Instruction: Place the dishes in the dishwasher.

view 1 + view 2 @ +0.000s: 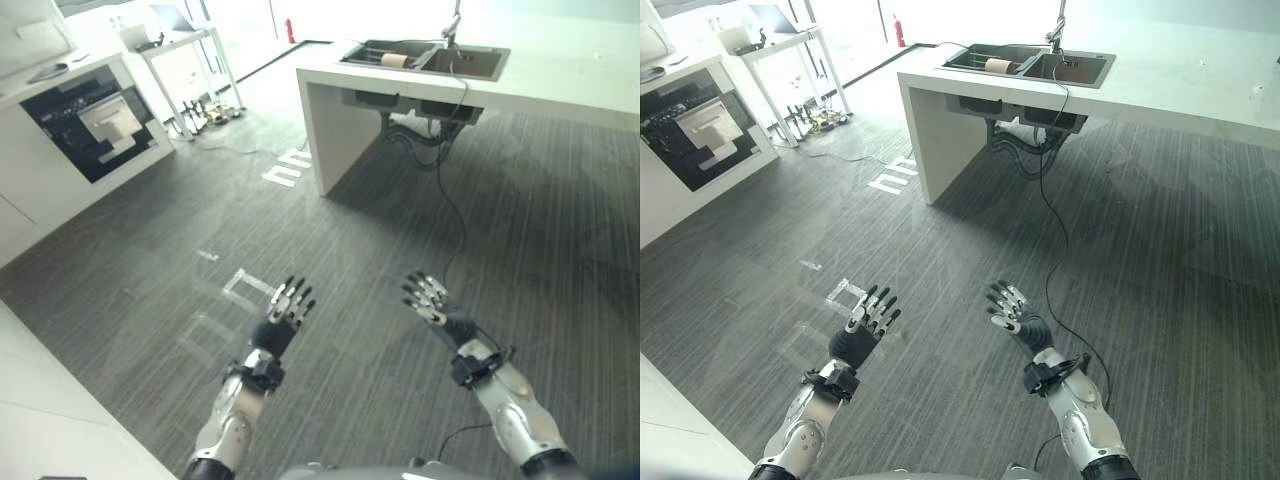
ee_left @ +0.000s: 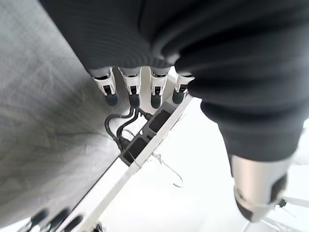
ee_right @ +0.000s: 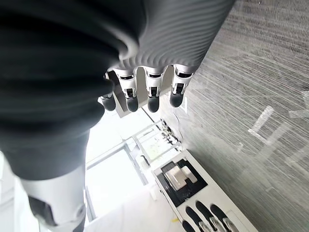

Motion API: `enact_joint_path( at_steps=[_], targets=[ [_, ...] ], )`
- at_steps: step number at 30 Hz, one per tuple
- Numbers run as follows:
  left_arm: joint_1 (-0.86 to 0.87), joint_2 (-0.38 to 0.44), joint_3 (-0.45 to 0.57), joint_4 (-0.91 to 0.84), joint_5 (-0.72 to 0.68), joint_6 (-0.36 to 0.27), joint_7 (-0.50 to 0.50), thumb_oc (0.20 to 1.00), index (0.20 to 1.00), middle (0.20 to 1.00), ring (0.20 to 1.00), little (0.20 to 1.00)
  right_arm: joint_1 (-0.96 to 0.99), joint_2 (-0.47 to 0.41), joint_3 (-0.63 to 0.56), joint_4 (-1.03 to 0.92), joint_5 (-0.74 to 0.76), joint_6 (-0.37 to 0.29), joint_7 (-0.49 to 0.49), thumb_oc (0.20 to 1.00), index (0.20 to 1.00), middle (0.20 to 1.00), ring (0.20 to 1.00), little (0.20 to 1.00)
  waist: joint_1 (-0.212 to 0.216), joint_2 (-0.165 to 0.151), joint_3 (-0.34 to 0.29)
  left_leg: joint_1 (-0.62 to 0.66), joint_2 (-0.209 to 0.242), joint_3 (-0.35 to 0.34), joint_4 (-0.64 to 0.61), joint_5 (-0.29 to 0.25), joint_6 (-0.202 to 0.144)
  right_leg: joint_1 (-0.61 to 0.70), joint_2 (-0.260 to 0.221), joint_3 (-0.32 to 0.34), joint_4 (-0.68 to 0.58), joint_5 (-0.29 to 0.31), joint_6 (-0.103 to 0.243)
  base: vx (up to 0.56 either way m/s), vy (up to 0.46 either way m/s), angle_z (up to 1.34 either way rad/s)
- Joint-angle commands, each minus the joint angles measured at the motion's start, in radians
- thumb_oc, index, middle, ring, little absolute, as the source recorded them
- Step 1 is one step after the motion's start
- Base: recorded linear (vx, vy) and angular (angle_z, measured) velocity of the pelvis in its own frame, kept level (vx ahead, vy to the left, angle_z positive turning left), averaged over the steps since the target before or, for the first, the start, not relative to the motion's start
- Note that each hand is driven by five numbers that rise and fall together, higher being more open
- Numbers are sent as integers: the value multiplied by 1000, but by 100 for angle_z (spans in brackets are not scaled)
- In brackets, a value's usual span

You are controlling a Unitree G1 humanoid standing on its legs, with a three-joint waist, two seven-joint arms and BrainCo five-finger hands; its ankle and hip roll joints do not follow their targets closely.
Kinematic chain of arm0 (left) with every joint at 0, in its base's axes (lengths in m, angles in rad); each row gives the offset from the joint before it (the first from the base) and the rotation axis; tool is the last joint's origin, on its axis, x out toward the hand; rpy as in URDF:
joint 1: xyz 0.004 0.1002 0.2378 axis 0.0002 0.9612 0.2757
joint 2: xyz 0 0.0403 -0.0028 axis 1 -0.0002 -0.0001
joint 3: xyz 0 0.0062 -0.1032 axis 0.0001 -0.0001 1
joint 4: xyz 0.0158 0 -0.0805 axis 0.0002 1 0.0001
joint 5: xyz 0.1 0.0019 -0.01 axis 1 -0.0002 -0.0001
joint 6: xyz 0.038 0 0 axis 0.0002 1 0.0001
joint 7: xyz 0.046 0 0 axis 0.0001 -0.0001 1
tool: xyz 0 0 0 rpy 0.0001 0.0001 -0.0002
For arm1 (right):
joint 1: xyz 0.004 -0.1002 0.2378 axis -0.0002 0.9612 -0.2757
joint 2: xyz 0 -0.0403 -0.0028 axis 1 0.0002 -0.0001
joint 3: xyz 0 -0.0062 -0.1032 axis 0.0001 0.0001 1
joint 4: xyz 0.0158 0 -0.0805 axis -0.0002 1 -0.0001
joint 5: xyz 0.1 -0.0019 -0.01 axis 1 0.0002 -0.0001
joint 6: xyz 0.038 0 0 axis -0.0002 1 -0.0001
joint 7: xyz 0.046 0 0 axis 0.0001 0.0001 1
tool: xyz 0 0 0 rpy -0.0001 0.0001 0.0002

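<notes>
While both arms hang out over bare grey floor (image 1: 150, 260), the left eye view shows the left robot hand (image 1: 285, 310) and the right robot hand (image 1: 432, 300) raised side by side, fingers straight and spread, each holding nothing. The white worktop (image 1: 560, 85) with its double sink (image 1: 425, 58) stands well ahead, and something pale and roll-shaped lies in one basin (image 1: 395, 60); whether any dishes sit there I cannot tell. A dark-fronted built-in unit (image 1: 85, 125) in the white cabinets at far left may be the dishwasher, though that is a guess.

In the right eye view the same layout holds: the sink lies across open floor from the robot hands, the dark unit (image 1: 690, 125) off to the left, and a small white side table (image 1: 790, 55) stands beyond it. The step in hand looks like the approach. To do it well, I would walk up to the sink first, square to the worktop edge, keeping both robot hands relaxed and clear of the hanging cable (image 1: 1050, 180) under it.

From the left wrist view, the left fingers (image 2: 133, 92) point straight, unloaded, toward the underside of the worktop.

From the right wrist view, the right fingers (image 3: 152, 94) are likewise extended and empty, aimed toward the dark-fronted unit (image 3: 181, 179). Nothing should be reached for until the dishes are actually seen.
</notes>
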Motion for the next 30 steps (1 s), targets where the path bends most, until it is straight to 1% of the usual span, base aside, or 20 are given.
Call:
enact_joint_path(
  at_steps=[1,2,3,4,5,6,8,9,10,12,14,16,19,22,24,26,27,28,30],
  targets=[
    [-59,45,-55,-16,-5,3,-96,1000,1000,1000,1000,1000,-87,24,4,-33,62,-40,-4,1000,1000,1000,1000,1000,18,-40,12,-5,55,24,10,5,-72,67,-107,-52,-46,17,96,-3,-9,3],
    [-55,39,-55,-29,-21,14,-58,1000,1000,1000,1000,1000,-90,21,6,-28,73,-35,-4,1000,1000,1000,1000,1000,20,-39,15,-5,56,21,10,4,-70,67,-104,-49,-43,14,93,2,-10,6],
    [-55,43,-47,-29,8,21,-15,1000,1000,1000,1000,1000,-90,24,11,-26,69,-32,-14,1000,1000,1000,1000,1000,20,-37,15,-3,55,20,8,4,-71,68,-104,-47,-44,13,94,4,-11,4],
    [-57,47,-48,-15,17,8,16,1000,1000,1000,1000,1000,-90,23,21,-24,70,-34,-26,1000,1000,1000,1000,1000,20,-37,16,-2,54,19,3,8,-71,67,-102,-46,-44,14,94,0,0,0],
    [-60,50,-41,-3,17,9,60,1000,1000,1000,1000,1000,-88,26,29,-14,69,-38,-46,1000,1000,1000,1000,1000,20,-37,18,-3,52,16,2,8,-70,66,-98,-43,-45,12,92,-53,-36,-1],
    [-63,48,-29,10,41,24,114,1000,1000,1000,1000,1000,-90,30,36,0,83,-31,-56,1000,1000,1000,1000,1000,22,-37,18,-7,51,15,2,9,-70,64,-94,-40,-49,10,90,-92,-41,1],
    [-78,57,-28,31,152,10,157,1000,1000,1000,1000,1000,-93,42,36,36,136,-1,-68,1000,1000,1000,1000,1000,23,-37,20,-13,51,12,-1,12,-72,60,-89,-38,-53,11,90,-93,-46,1],
    [-82,73,-34,46,251,7,205,1000,1000,1000,1000,1000,-99,46,25,83,135,10,-67,1000,1000,1000,1000,1000,25,-36,22,-13,51,7,-5,15,-73,60,-83,-35,-57,10,89,-33,-76,1],
    [-86,92,-47,84,241,2,224,1000,1000,1000,1000,1000,-95,42,22,134,82,15,-70,1000,1000,1000,1000,1000,25,-37,24,-9,48,2,-16,18,-75,63,-77,-35,-64,12,89,3,-77,1],
    [-70,76,-38,113,123,41,216,1000,1000,1000,1000,1000,-74,36,31,187,38,18,-75,1000,1000,1000,1000,1000,24,-39,25,-6,49,-2,-24,21,-76,66,-71,-33,-73,12,84,18,-79,4],
    [-59,62,-37,157,143,33,204,1000,1000,1000,1000,1000,-64,33,36,239,62,-4,-60,1000,1000,1000,1000,1000,25,-41,25,-9,53,-4,-23,25,-81,64,-68,-34,-74,14,82,18,-73,5],
    [-60,58,-51,205,163,47,169,1000,1000,1000,1000,1000,-61,30,32,282,82,-24,-30,1000,1000,1000,1000,1000,24,-43,27,-14,56,-10,-21,27,-85,61,-63,-33,-74,14,79,19,-52,2],
    [-65,46,-63,248,143,46,155,1000,1000,1000,1000,1000,-61,22,34,303,72,-24,-2,1000,1000,1000,1000,1000,21,-42,32,-23,56,-20,-13,26,-88,55,-58,-27,-75,13,77,6,-22,2],
    [-76,46,-61,265,144,43,161,1000,1000,1000,1000,1000,-59,16,40,305,71,-25,-5,1000,1000,1000,1000,1000,16,-40,34,-31,59,-25,-7,28,-92,49,-56,-22,-71,12,75,0,0,0],
    [-83,47,-56,288,146,40,139,1000,1000,1000,1000,1000,-60,9,35,312,72,-31,-13,1000,1000,1000,1000,1000,11,-35,37,-35,64,-30,-4,33,-98,44,-51,-17,-68,10,72,59,-42,4],
    [-80,48,-57,291,203,25,149,1000,1000,1000,1000,1000,-58,3,33,308,42,-32,-18,1000,1000,1000,1000,1000,6,-33,37,-41,70,-31,3,36,-105,39,-47,-12,-67,7,69,79,-69,5],
    [-80,56,-65,296,280,9,165,1000,1000,1000,1000,1000,-57,-5,34,303,23,-30,-17,1000,1000,1000,1000,1000,2,-32,39,-47,78,-32,15,38,-113,36,-43,-9,-64,5,66,109,-89,0],
    [-76,62,-72,302,326,-13,172,1000,1000,1000,1000,1000,-56,-17,36,296,-9,-35,-19,1000,1000,1000,1000,1000,-1,-31,39,-57,85,-34,32,39,-121,31,-40,-8,-62,2,61,120,-101,-1],
    [-75,68,-78,304,336,-32,174,1000,1000,1000,1000,1000,-61,-36,38,290,-29,-38,-19,1000,1000,1000,1000,1000,-4,-31,40,-73,94,-37,64,36,-128,23,-40,-7,-56,-1,55,69,-70,-1]
  ],
)
